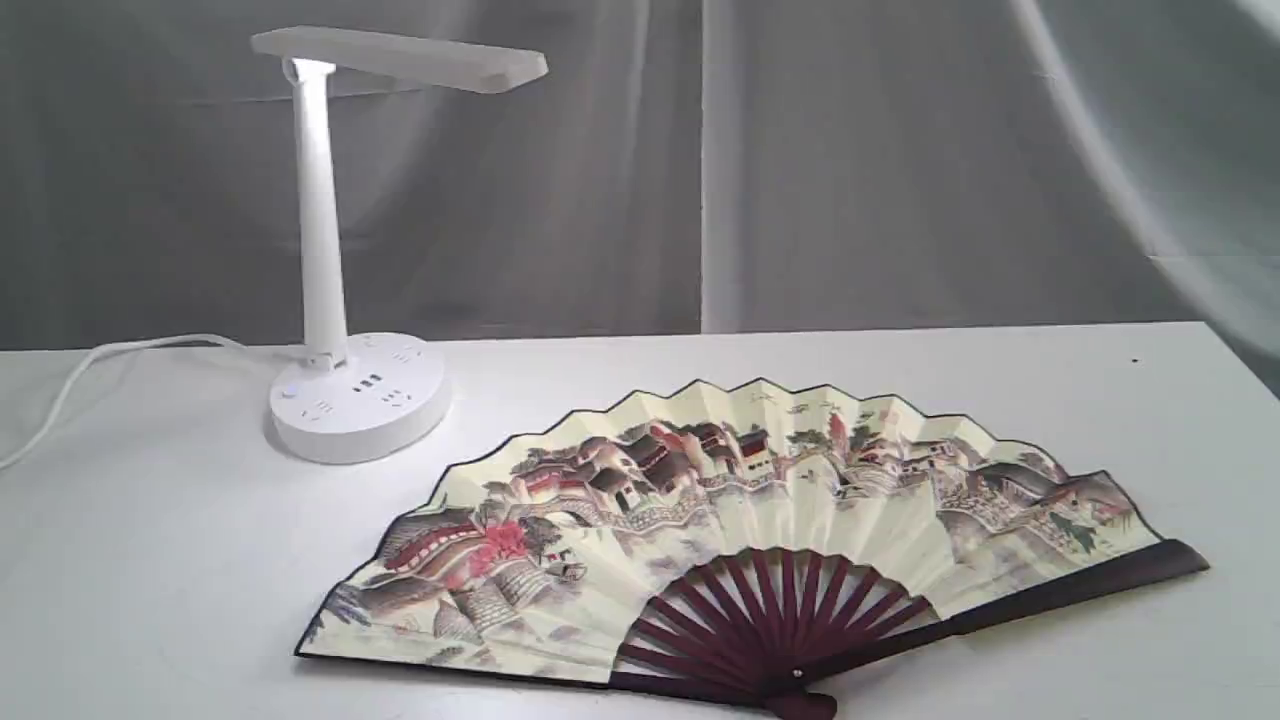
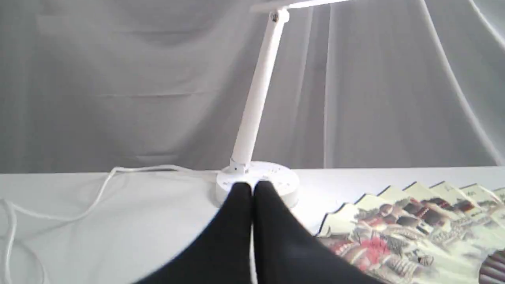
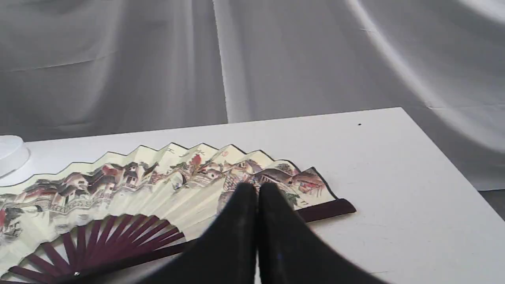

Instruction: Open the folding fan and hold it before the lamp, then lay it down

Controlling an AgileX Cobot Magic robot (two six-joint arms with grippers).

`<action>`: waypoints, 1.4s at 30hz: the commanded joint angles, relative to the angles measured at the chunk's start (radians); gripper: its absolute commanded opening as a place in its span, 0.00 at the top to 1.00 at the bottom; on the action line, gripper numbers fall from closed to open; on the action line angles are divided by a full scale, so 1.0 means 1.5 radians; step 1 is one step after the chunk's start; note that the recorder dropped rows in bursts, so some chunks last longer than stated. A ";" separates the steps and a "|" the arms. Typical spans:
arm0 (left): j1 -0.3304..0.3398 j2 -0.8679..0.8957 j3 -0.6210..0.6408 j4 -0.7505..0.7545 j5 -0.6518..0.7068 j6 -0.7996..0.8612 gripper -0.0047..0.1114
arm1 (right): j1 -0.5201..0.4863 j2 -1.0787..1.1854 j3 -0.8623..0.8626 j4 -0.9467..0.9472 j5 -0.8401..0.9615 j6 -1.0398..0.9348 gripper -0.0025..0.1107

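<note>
- Spread fan (image 1: 800,500) lies flat near table (image 1: 1000,370) front edge.
- White lamp (image 1: 320,220) upright toward back-left corner, apart from fan.
- Pressed together, empty: left gripper (image 2: 252,187), right gripper (image 3: 258,188).

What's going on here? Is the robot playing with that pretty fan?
Nothing is being handled right now. The folding fan lies spread open and flat on the white table. In the exterior view it sits to the right of the upright lamp. The left gripper and the right gripper are both shut and empty, holding neither thing. The left one points toward the lamp's base, and the right one toward the fan's right end.
</note>
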 commanded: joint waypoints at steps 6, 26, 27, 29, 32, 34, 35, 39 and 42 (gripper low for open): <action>-0.003 -0.002 0.003 -0.013 0.105 0.001 0.96 | 0.000 -0.004 0.003 -0.007 -0.004 -0.005 0.98; -0.003 -0.002 0.003 -0.043 0.115 -0.040 0.96 | 0.000 -0.004 0.003 0.028 0.090 -0.003 0.98; -0.003 -0.002 0.003 -0.043 0.115 -0.040 0.96 | 0.000 -0.004 0.003 0.028 0.090 -0.003 0.98; -0.003 -0.002 0.003 -0.039 0.113 -0.035 0.96 | 0.000 -0.004 0.003 0.028 0.090 -0.003 0.98; -0.003 -0.002 0.003 -0.037 0.112 -0.035 0.96 | 0.000 -0.004 0.003 0.028 0.090 -0.003 0.98; -0.003 -0.002 0.003 -0.037 0.112 -0.035 0.96 | 0.000 -0.004 0.003 0.028 0.090 -0.003 0.98; -0.003 -0.002 0.003 -0.037 0.112 -0.035 0.96 | 0.000 -0.004 0.003 0.028 0.090 -0.003 0.98; -0.003 -0.002 0.003 -0.037 0.112 -0.035 0.96 | 0.000 -0.004 0.003 0.028 0.090 -0.003 0.98; -0.003 -0.002 0.003 -0.037 0.112 -0.035 0.96 | 0.000 -0.004 0.003 0.028 0.090 -0.003 0.98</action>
